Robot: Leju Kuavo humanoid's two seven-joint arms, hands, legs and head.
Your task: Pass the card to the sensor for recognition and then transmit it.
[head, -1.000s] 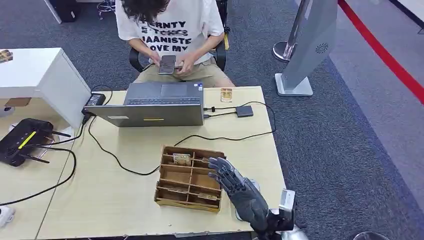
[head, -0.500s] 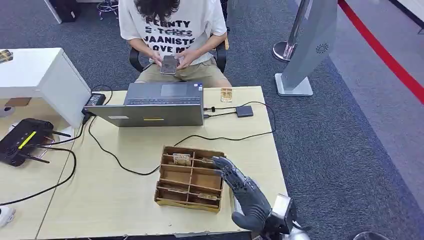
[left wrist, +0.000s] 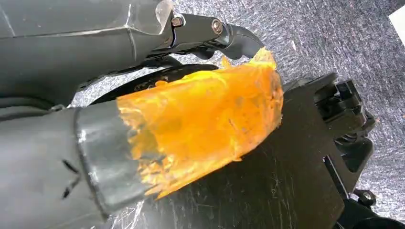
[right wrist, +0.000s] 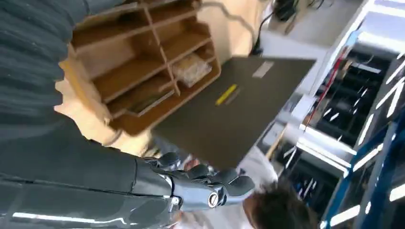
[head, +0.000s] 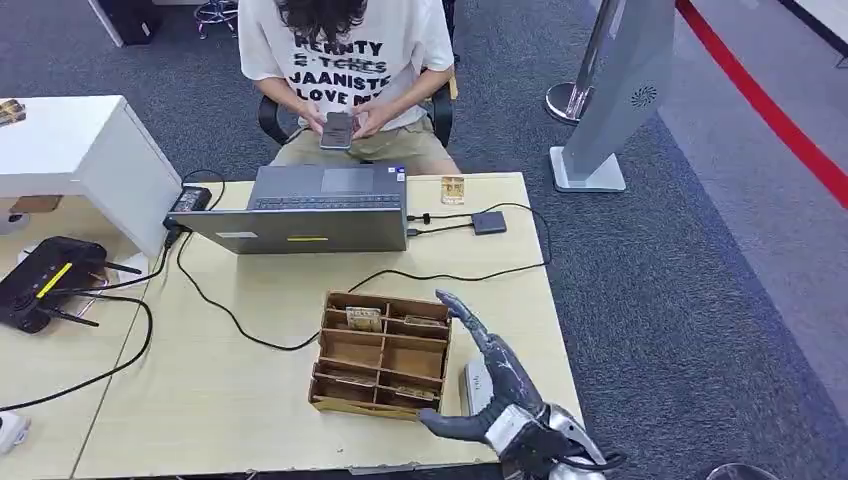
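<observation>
The bench (head: 260,420) carries a laptop (head: 305,228) well beyond the right robot hand (head: 490,385), with a person (head: 345,60) seated behind it. Just left of that robot hand stands a wooden box (head: 380,355) of compartments; cards (head: 364,318) lie in its far compartments. The right robot hand holds nothing, fingers stretched forward, thumb spread. Whether the left robot hand (left wrist: 143,119) holds anything, I cannot tell.

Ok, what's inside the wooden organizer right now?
The wooden organizer holds cards in its far compartments and more along its near row; the right hand beside it hides nothing inside.
</observation>
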